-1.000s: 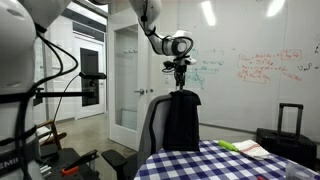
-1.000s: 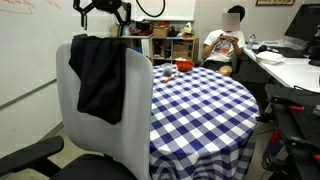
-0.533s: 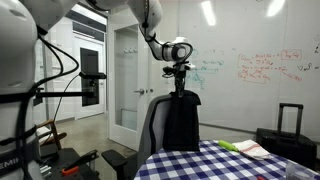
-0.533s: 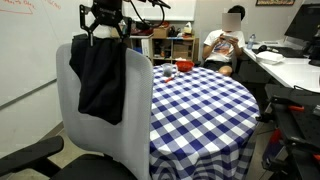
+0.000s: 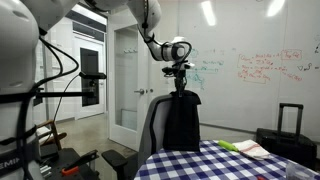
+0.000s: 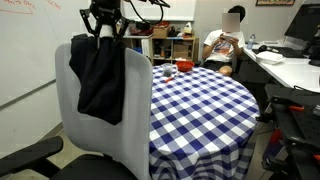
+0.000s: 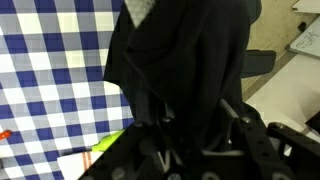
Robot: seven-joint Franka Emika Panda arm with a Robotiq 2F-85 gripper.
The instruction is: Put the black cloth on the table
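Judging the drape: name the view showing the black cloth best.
An exterior view: the cloth hangs whole against the pale chair. In an exterior view the cloth is small and far; the wrist view crops the cloth.

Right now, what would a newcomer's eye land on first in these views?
The black cloth draped over the back of the grey office chair, with the gripper right at its top edge. Next to it, the table in bold blue-and-white checks fills the foreground.

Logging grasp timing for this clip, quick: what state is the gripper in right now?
Gripper: at the top edge of the black cloth draped over the chair; part open and closing.
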